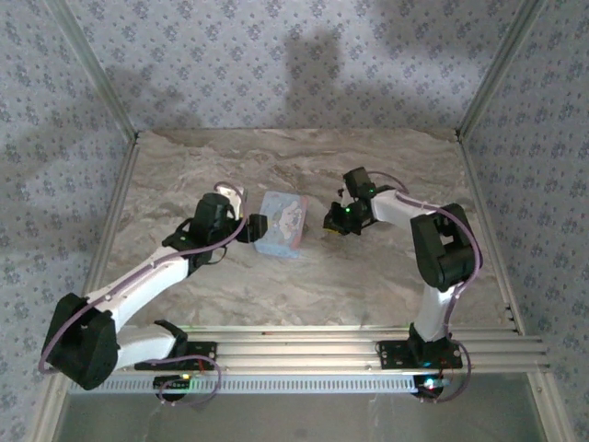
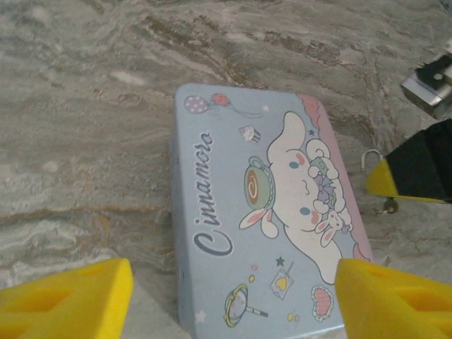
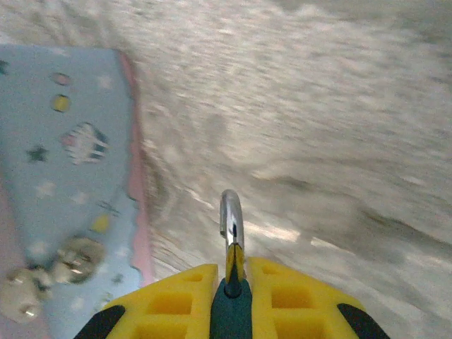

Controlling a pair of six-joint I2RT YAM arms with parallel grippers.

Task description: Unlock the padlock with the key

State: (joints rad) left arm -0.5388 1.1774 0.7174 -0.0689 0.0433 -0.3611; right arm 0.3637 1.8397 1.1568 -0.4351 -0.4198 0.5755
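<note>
You have the padlock (image 3: 231, 311) in the right gripper (image 3: 231, 272): its yellow fingers are pressed against both sides of the dark blue body, and the silver shackle (image 3: 231, 219) sticks out ahead of them. It sits near the middle of the bench (image 1: 368, 276), just beside the right edge of the pale blue cartoon box (image 1: 282, 224). I cannot tell whether it rests on the bench or hangs clear. The left gripper (image 2: 234, 275) hovers at the box's left edge with its jaws wide apart and nothing between them. I judge the unlocking done, with the shackle already open. Next, you need to open the right gripper and leave the padlock on the bench. A small dark object (image 2: 387, 206) under the right fingers may be the key, but it is too small to tell. The bench is marbled grey-brown, enclosed by floral-patterned walls (image 1: 276, 64) and aluminium posts (image 1: 101, 83).
</note>
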